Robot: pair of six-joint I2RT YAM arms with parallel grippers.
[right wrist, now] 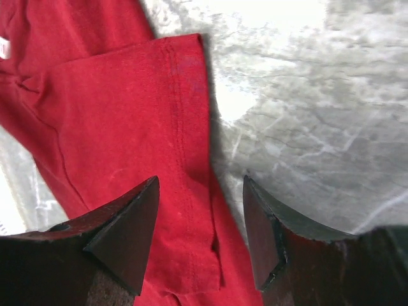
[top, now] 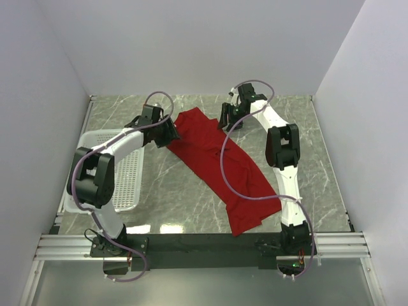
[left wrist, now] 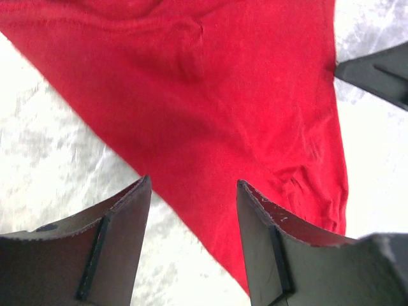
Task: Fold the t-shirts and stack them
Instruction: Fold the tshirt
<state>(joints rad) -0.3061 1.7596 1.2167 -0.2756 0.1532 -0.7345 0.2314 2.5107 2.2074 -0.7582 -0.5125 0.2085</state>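
Note:
A deep-red t-shirt [top: 220, 166] lies as a long diagonal strip on the marble table, from the far middle to the near right. My left gripper [top: 171, 132] is open at its far left edge; in the left wrist view [left wrist: 194, 185] the cloth's edge [left wrist: 210, 115] runs between the open fingers. My right gripper [top: 226, 121] is open at the far right edge; in the right wrist view [right wrist: 201, 182] a hemmed sleeve [right wrist: 172, 127] lies between its fingers. A white neck tag [right wrist: 4, 48] shows at the left edge.
A white mesh basket [top: 127, 169] stands at the table's left side, under the left arm. White walls close in the table at the left, back and right. The right gripper's fingertip [left wrist: 376, 70] shows in the left wrist view.

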